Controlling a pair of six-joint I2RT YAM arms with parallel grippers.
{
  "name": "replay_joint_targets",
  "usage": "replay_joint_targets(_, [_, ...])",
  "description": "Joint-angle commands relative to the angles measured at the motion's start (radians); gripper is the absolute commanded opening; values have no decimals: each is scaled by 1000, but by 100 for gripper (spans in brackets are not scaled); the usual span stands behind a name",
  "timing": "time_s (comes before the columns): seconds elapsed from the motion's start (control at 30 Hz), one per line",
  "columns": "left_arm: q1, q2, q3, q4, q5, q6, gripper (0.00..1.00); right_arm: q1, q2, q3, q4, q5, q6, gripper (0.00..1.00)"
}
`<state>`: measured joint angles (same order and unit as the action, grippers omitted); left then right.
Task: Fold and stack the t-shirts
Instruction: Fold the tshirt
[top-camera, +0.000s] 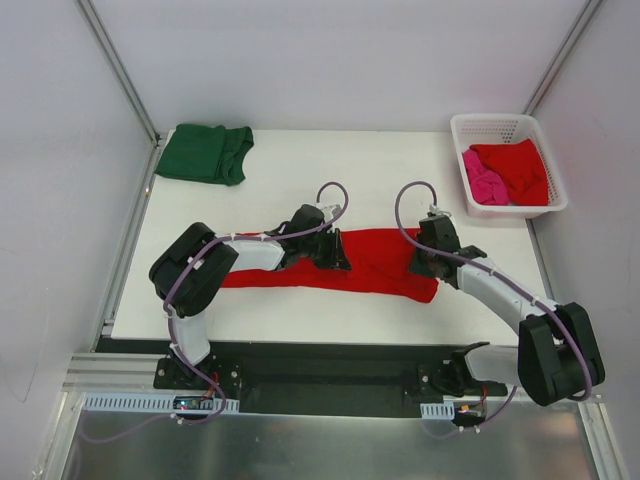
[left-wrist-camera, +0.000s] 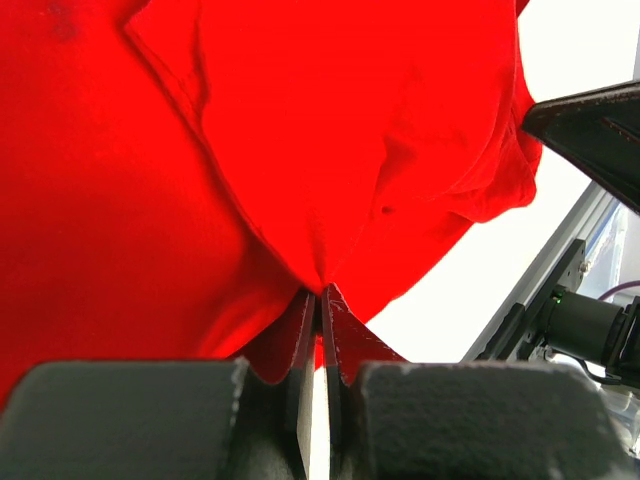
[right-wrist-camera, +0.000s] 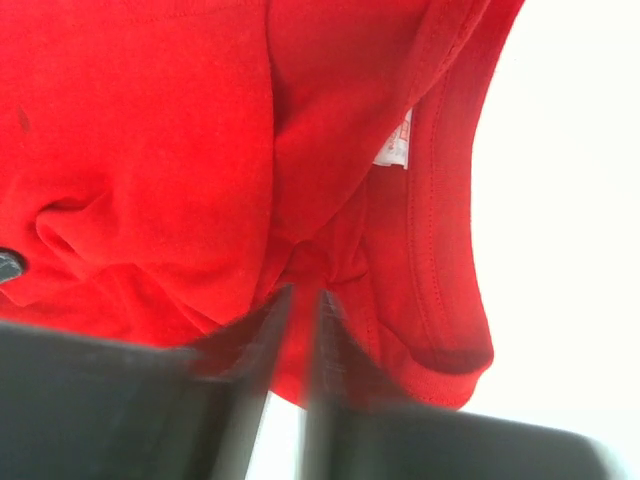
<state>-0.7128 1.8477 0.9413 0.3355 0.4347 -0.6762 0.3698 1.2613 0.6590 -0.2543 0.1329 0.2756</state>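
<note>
A bright red t-shirt lies folded into a long band across the middle of the white table. My left gripper is shut on a pinch of its cloth near the band's middle. My right gripper is slightly open over the shirt at its right end, beside the collar and a white label. A dark green t-shirt lies folded at the back left corner. Another red t-shirt and a pink one lie in the basket.
The white lattice basket stands at the back right corner of the table. Metal frame posts rise at the back left and back right. The table's near edge runs just in front of the red shirt.
</note>
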Motion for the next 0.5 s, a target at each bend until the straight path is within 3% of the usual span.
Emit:
replay_joint_targets(0.0, [1, -18, 1, 13, -16, 20, 1, -5, -46, 30, -13, 8, -12, 28])
replay_joint_targets(0.17, [1, -16, 4, 13, -13, 18, 1, -5, -63, 36, -11, -26, 2, 40])
replay_joint_targets(0.47, [1, -19, -4, 14, -17, 18, 1, -6, -40, 25, 36, -102, 47, 40])
